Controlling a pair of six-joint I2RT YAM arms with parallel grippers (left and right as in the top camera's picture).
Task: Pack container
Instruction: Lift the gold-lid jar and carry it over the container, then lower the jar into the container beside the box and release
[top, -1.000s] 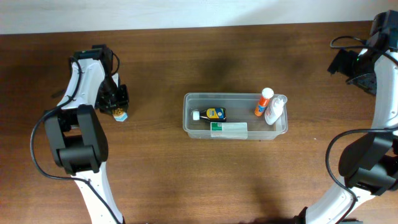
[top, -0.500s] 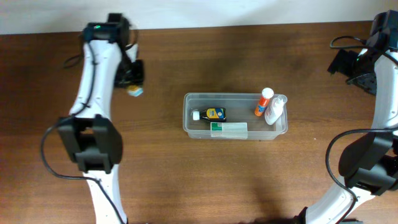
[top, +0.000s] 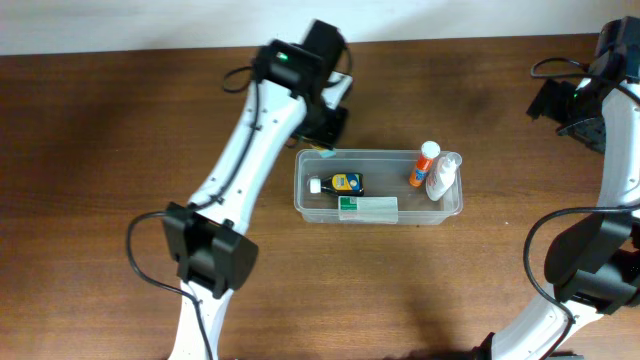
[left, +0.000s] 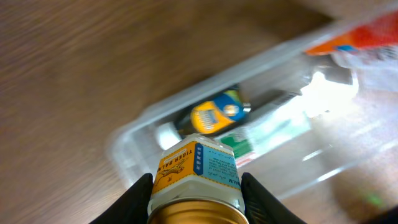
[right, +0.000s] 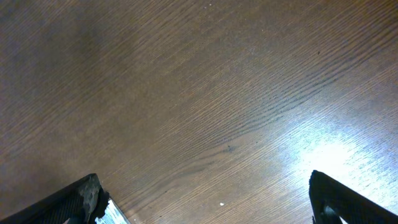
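The container (top: 297, 186), a clear rectangular bin with rounded corners, sits near the middle of the table (top: 300, 290), its long sides running from 9 to 3 o'clock in the overhead view. 4 things are inside it. A dark bottle (top: 345, 183) with a yellow and blue label and a white cap lies on its side at the 9 o'clock end. A green and white box (top: 368, 207) lies flat along the 6 o'clock wall. At the 3 o'clock end an orange bottle (top: 424, 165) with a white cap stands touching a clear bottle (top: 442, 178).

The left gripper (top: 326, 124) hangs over the container's 11 o'clock corner. Its fingers (left: 140, 194) are clamped on a small jar (left: 196, 169) with a gold lid and an orange and white label. In the wrist view the jar is above the bin, not inside it.

The right gripper (top: 575, 108) is well apart, towards 2 o'clock near the table's edge. Its fingers (right: 87, 196) are spread wide with nothing between them but bare wood.

The table is dark brown with a visible grain and a bright glare patch. A pale strip (top: 150, 22) runs along its 12 o'clock edge.
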